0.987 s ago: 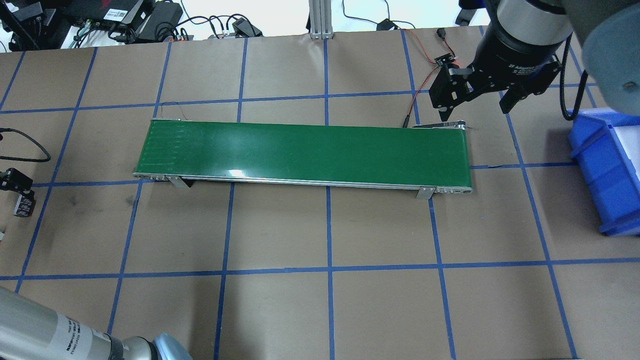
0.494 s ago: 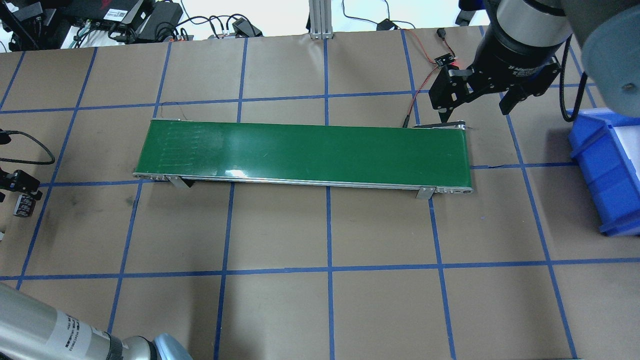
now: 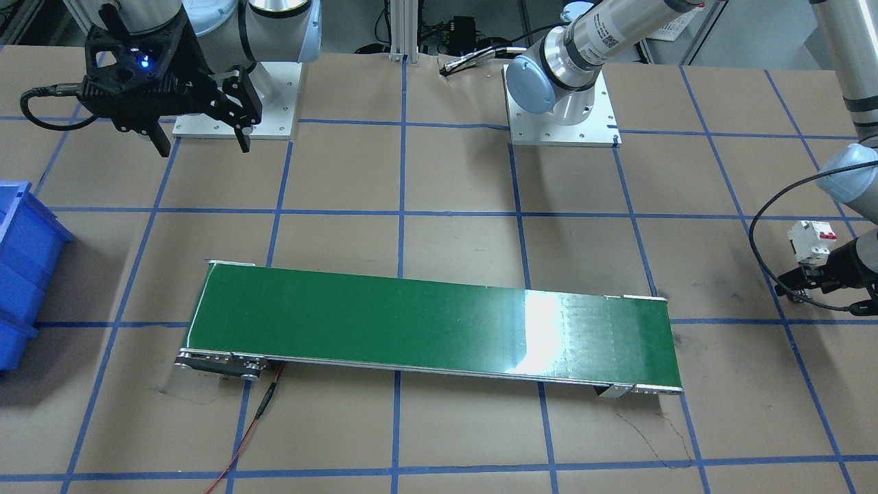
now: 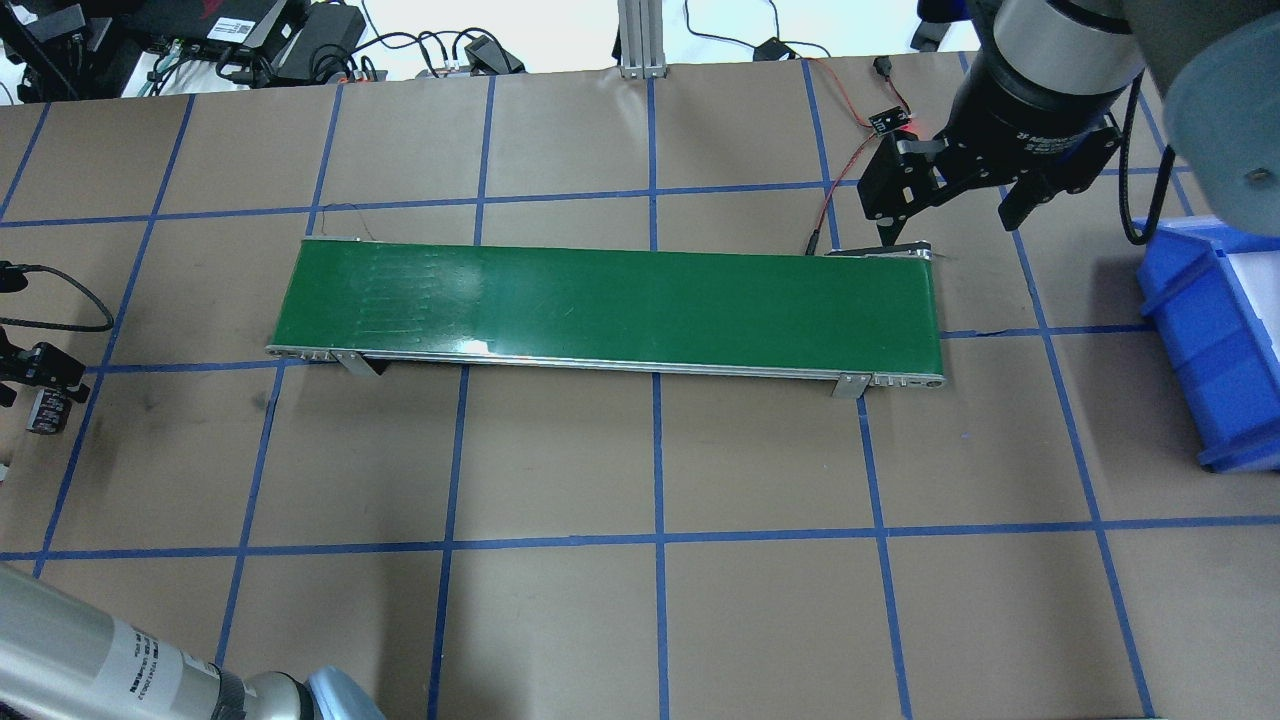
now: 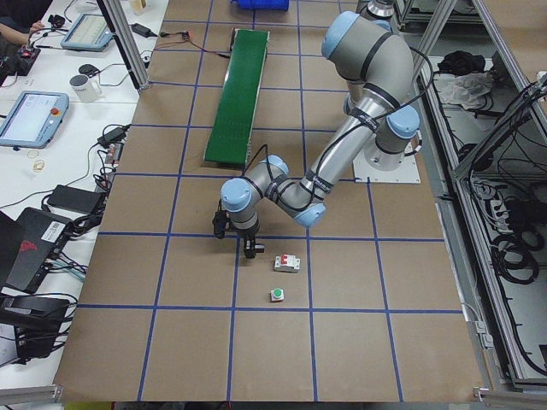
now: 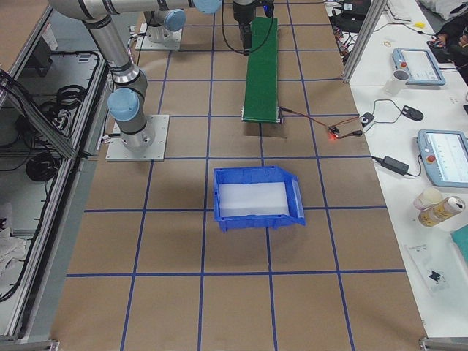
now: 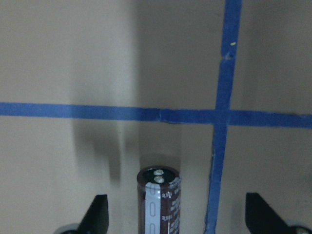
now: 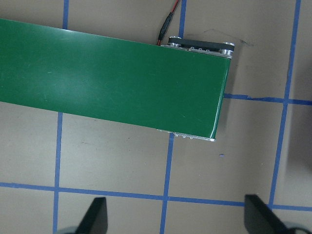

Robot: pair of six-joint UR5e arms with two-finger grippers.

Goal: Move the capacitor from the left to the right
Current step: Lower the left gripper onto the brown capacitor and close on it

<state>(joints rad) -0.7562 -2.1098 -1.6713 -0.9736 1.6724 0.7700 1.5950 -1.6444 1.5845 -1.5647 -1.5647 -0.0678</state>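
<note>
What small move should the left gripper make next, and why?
Probably close the left gripper on the capacitor. In the left wrist view its jaws stand wide open with the capacitor between them, not yet gripped. Whether the gripper is low enough, I cannot tell.

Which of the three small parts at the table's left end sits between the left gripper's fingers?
The capacitor, the dark brown cylinder, framed by the left gripper. The white circuit breaker and green-capped push button lie outside it.

Conveyor (image 4: 610,300) mid-table, bin (image 4: 1215,350) off its right end, capacitor (image 7: 158,202) well off its left.
</note>
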